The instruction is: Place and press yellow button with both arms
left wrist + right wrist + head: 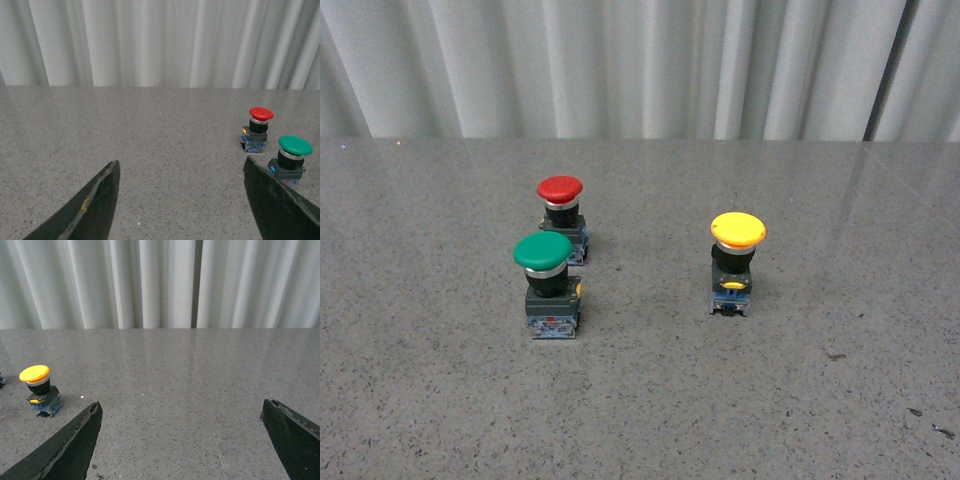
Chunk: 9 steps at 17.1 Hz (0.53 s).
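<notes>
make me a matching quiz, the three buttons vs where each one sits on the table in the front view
Things:
1 red button
2 green button
3 yellow button

Places:
A alone, off to the right
B front one of the left pair
C back one of the left pair

Pairs: 1-C, 2-B, 3-A

1. The yellow button (737, 262) stands upright on the grey speckled surface (640, 400), right of centre.
2. A green button (549, 285) stands well apart to its left.
3. A red button (563, 216) stands just behind the green one.
4. Pale curtains (640, 65) hang behind.
</notes>
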### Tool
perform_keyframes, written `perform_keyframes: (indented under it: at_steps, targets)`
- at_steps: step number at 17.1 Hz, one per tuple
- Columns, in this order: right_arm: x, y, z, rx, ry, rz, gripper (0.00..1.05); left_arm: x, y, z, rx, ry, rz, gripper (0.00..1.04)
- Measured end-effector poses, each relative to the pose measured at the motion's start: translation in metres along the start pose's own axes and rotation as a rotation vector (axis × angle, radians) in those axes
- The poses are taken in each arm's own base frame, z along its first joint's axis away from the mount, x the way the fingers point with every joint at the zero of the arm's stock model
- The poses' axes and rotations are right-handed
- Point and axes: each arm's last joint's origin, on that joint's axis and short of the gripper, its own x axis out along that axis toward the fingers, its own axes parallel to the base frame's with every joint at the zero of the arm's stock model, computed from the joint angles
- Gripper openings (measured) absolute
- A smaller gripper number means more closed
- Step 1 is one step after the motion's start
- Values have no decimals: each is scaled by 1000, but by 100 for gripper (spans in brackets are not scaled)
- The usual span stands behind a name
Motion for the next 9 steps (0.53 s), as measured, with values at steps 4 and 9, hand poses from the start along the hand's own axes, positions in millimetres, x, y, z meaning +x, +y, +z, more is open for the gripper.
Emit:
perform_keyframes:
  at_steps: [4, 9]
  targets:
    - [0, 0, 0, 0, 0, 0, 98, 0, 0, 0, 0, 0, 0, 97]
    - [6, 1, 13, 58, -99, 13, 98, 0, 0, 0, 0, 0, 0, 98]
